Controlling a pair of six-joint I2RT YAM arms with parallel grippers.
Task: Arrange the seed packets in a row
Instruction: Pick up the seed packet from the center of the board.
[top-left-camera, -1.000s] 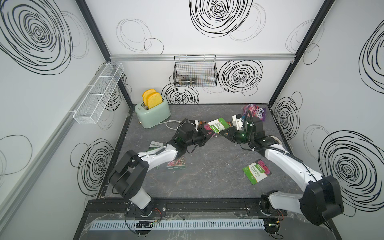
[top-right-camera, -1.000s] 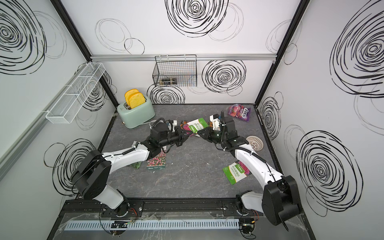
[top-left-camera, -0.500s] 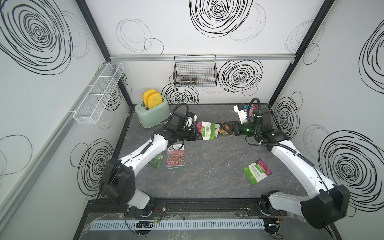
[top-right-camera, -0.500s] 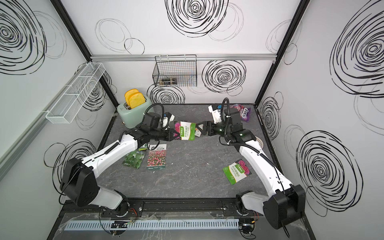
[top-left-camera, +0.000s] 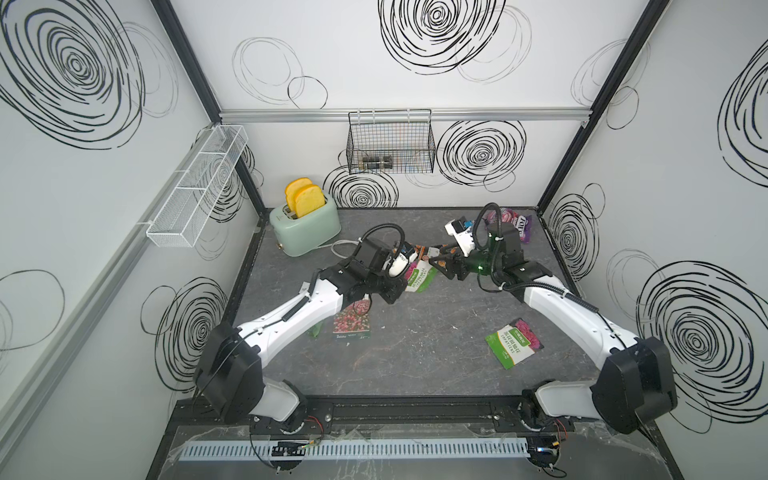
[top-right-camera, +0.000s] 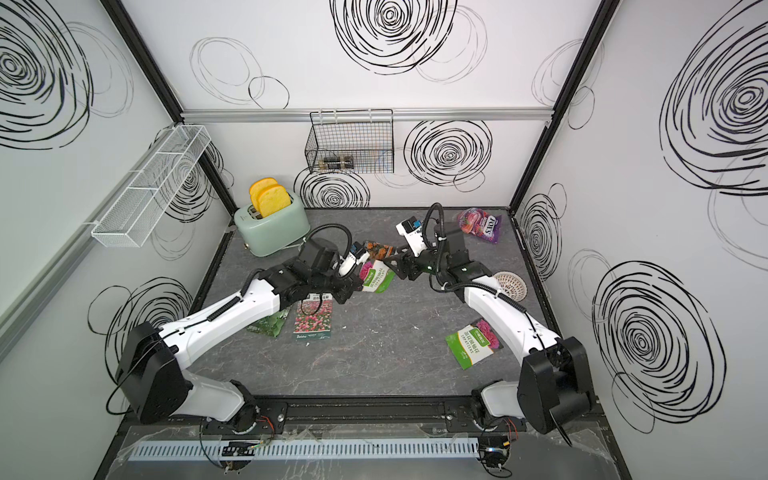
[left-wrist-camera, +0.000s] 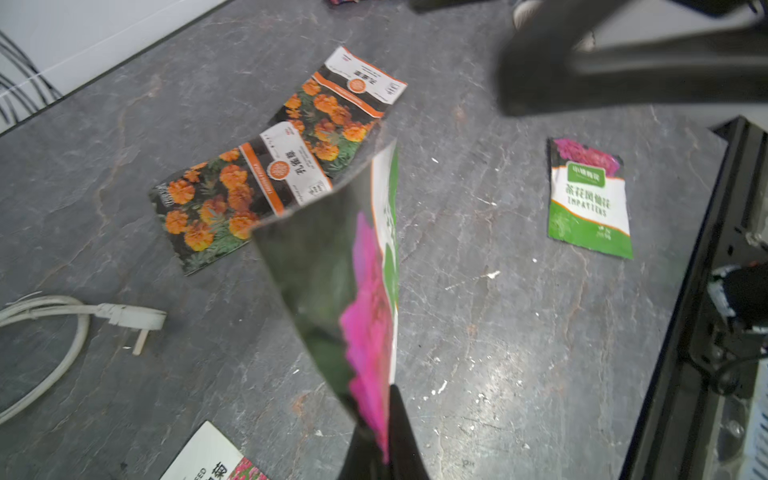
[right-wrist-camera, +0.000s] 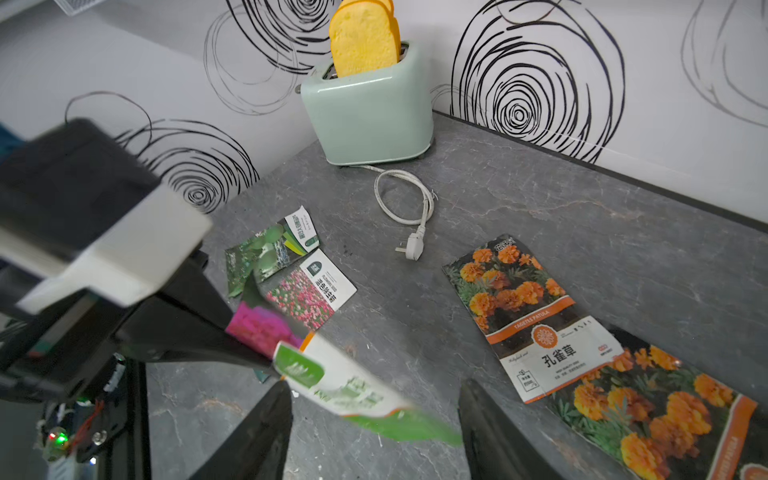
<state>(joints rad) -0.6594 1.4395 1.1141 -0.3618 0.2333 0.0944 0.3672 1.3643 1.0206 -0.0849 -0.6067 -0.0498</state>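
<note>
Impatiens packet number one is off the counter, hanging in the air toward the back middle. Your left end effector has its jaws clamped on one end of it. Your right end effector faces it with jaws spread wide. The packet's free green end lies between the fingers with a gap on each side, so that one grips nothing.

The other Impatiens packet lies flat and skewed near the right front, well apart from the rest. At the back, one marigold packet overlaps the second marigold packet. On the left, the pink flower-field packet lies just beside the dark green leafy packet.

By my reading you are early on. No row exists yet; that left pair may be its start, and four packets are left to line up.

Your count is six packets: two Impatiens, two marigold, one pink, one leafy. The single candy bag in the back right corner stays out of it.
</note>
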